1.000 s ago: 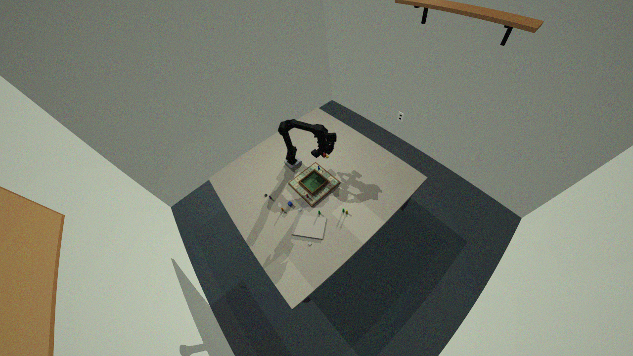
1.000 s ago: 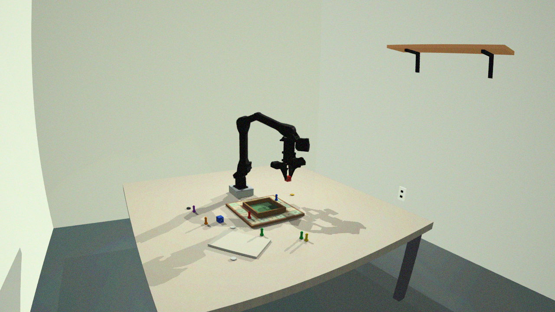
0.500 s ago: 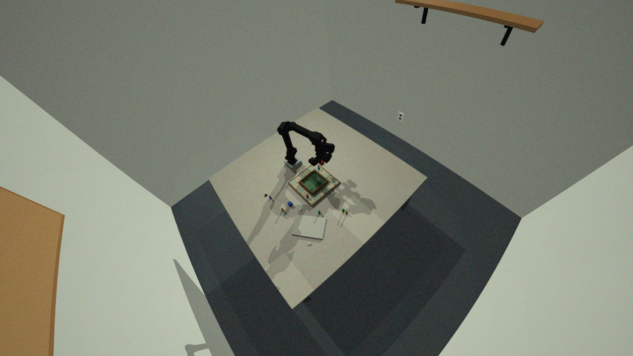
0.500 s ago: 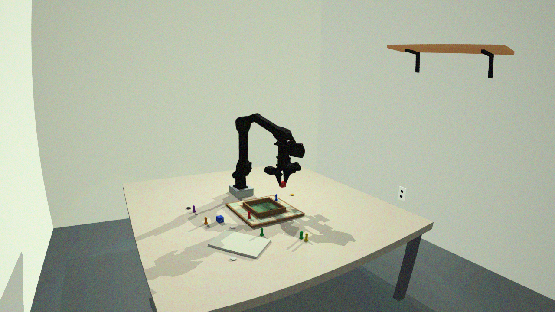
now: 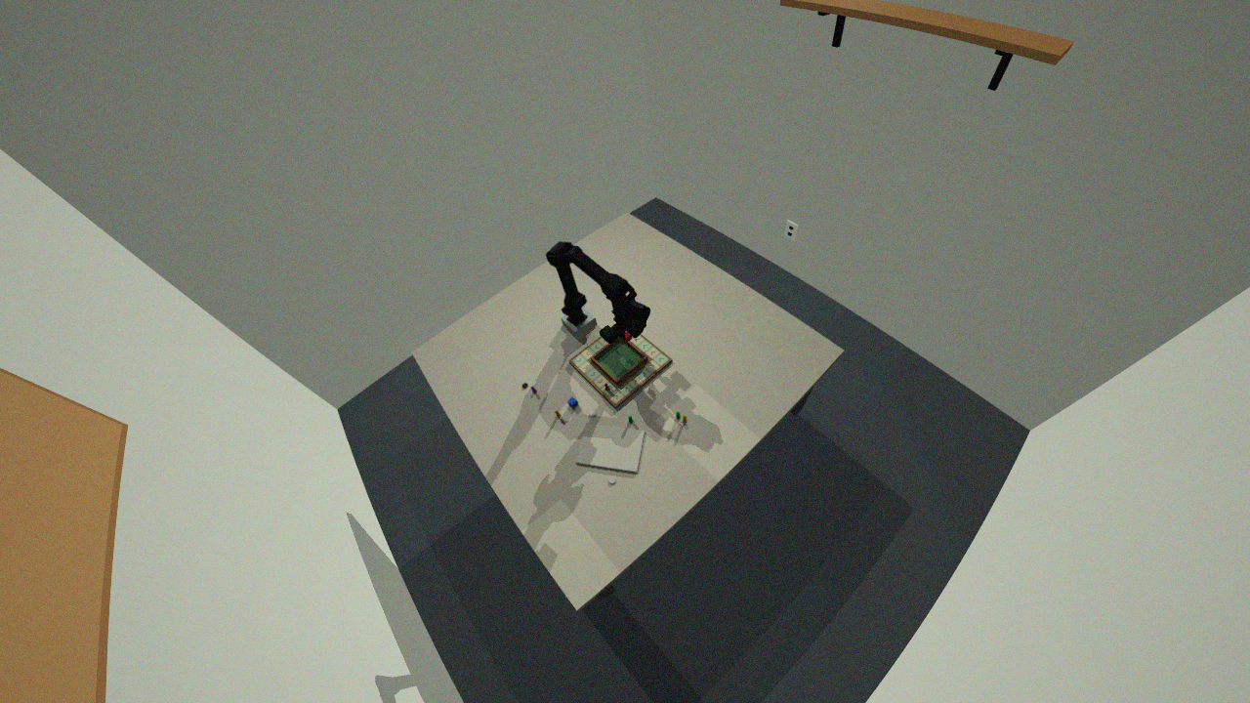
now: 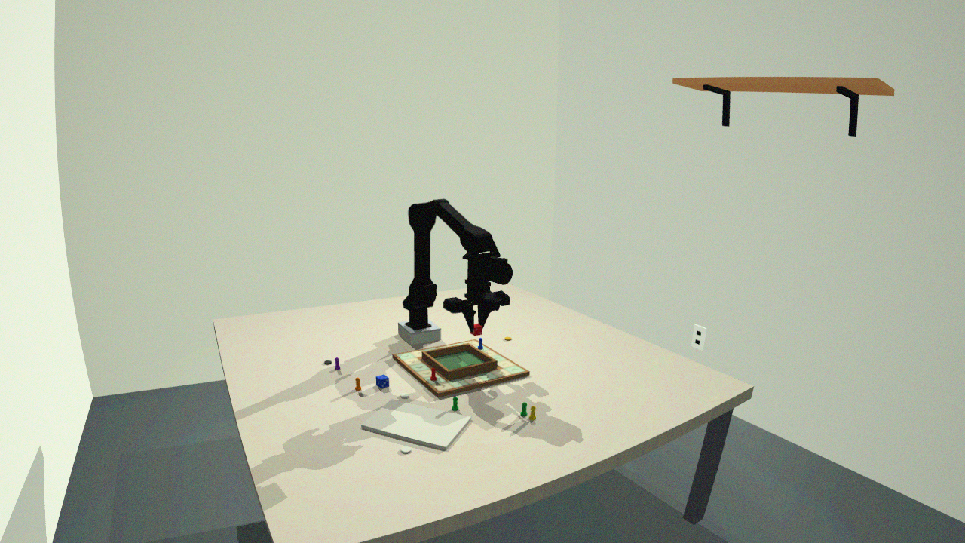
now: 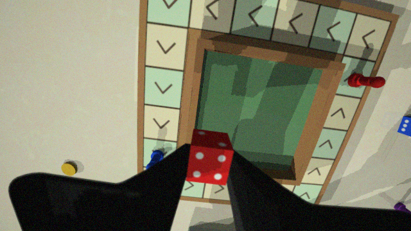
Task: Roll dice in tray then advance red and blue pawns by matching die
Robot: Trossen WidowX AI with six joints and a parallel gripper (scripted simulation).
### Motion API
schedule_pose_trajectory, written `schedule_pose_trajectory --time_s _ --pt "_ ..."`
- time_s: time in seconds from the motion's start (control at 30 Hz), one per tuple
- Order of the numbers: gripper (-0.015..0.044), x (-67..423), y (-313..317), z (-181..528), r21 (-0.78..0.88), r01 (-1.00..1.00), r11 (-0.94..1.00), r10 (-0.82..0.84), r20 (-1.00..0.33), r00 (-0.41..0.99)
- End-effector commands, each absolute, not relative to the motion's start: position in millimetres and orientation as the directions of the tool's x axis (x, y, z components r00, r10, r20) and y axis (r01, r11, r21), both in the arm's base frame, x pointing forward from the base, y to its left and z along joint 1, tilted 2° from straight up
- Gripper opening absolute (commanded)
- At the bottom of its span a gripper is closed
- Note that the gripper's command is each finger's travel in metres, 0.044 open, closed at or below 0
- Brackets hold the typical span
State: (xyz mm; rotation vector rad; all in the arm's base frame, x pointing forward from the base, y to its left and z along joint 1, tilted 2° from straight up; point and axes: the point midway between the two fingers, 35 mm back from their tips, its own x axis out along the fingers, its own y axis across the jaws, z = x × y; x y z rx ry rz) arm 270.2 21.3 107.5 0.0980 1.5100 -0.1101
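The jaws were clenched on the red die, which hung above the near wall of the tray, just at the edge of its green floor rather than over the middle. That placement looked like the main risk: released from there, the die could strike the brown rim and bounce out onto the board or the tabletop, and a bounce toward the blue pawn, standing on a square just beside the die in the wrist view, could knock it off its square and spoil the count. A drop from too low might also fail to make the die roll at all (the height seemed modest, though hard to judge). The red pawn stood on a square on the far side of the tray, well apart from the gripper. The wrist view gave what the others could not: the die's four-pip face, the arrows on the squares, and how the die lined up with the tray wall. The exterior view supplied the height of the die above the tray and the rest of the scene: the blue die lying on the tabletop, off the board, spare pawns scattered around, and a flat white slab. The top view was too distant for more than the general layout.
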Motion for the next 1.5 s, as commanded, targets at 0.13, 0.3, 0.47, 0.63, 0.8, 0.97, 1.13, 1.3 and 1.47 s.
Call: schedule_pose_trajectory --time_s 0.13,0.3,0.47,0.63,0.8,0.97,1.13,1.3,1.47 --pt "0.0000 270 -13 102 -0.005 0.135 0.991 -0.012 -0.998 0.056" --pt "0.0000 268 -34 99 -0.006 0.139 0.990 -0.014 -0.998 0.055" --pt "0.0000 268 -37 97 -0.008 0.139 0.990 -0.023 -0.994 0.104" --pt "0.0000 271 -36 95 -0.013 0.138 0.990 -0.050 -0.962 0.268" --pt "0.0000 273 -35 93 -0.012 0.138 0.990 -0.071 -0.902 0.425" --pt "0.0000 274 -36 92 -0.010 0.139 0.990 -0.088 -0.816 0.571" --pt "0.0000 275 -36 91 -0.008 0.140 0.990 -0.104 -0.707 0.699" --pt "0.0000 274 -35 91 -0.006 0.140 0.990 -0.114 -0.619 0.777" --pt "0.0000 263 -35 103 -0.006 0.140 0.990 -0.114 -0.620 0.777"
